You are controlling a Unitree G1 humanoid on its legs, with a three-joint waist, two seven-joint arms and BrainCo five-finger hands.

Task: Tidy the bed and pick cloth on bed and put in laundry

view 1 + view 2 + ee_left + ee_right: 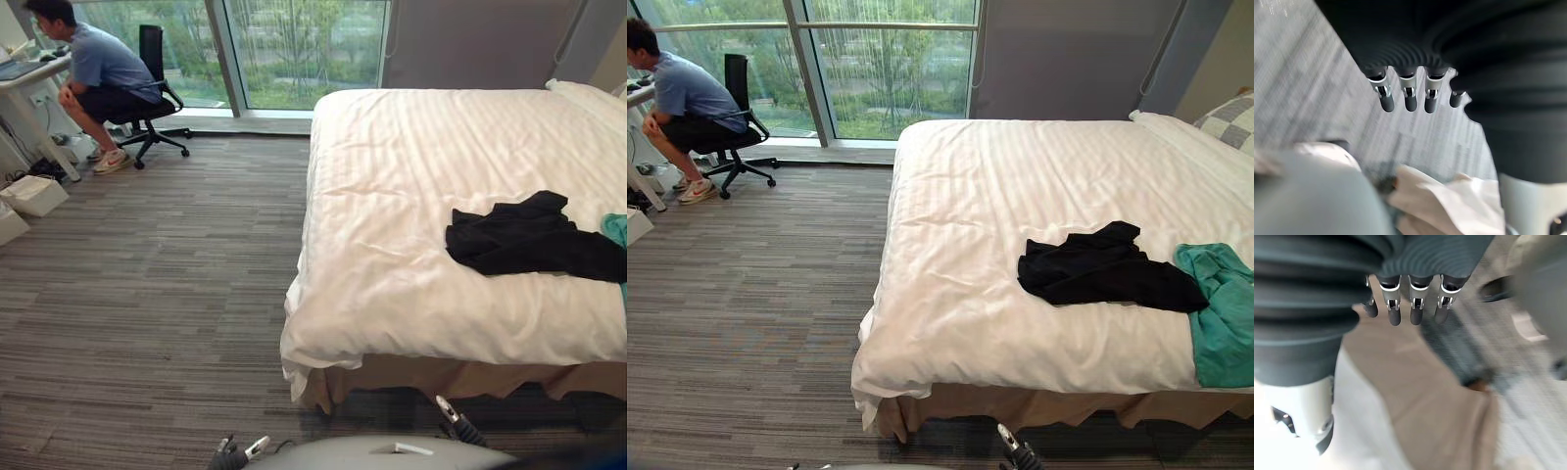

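The left hand (1409, 98) hangs with its fingers (1386, 100) straight, side by side in a row, the thumb a little apart, and nothing is held. Past these fingertips lie the grey striped carpet (147, 294) and the drooping corner of the white duvet (1449, 200).

The right hand (1417, 308) is the same, its fingers (1395, 313) straight and close together and holding nothing. Just beyond them are the tan bed skirt (1440, 416) and, beside it, a strip of carpet.

The black cloth (1102, 269) lies crumpled on the bed (999, 186), well beyond the right fingers and a little to their right. It sits back from the near edge, with bare duvet between it and that edge. A teal cloth (1225, 313) touches its far-right end and reaches the near edge of the bed. A checked pillow (1236, 117) sits at the far right end.

The duvet hangs over the near edge and bunches at the corner nearest the left fingers. Left of the bed the carpet runs wide open to the window (892, 59). Far beyond the left fingers a person (98, 69) sits on an office chair (152, 49) at a desk (24, 73), with white boxes (34, 194) on the floor nearby.
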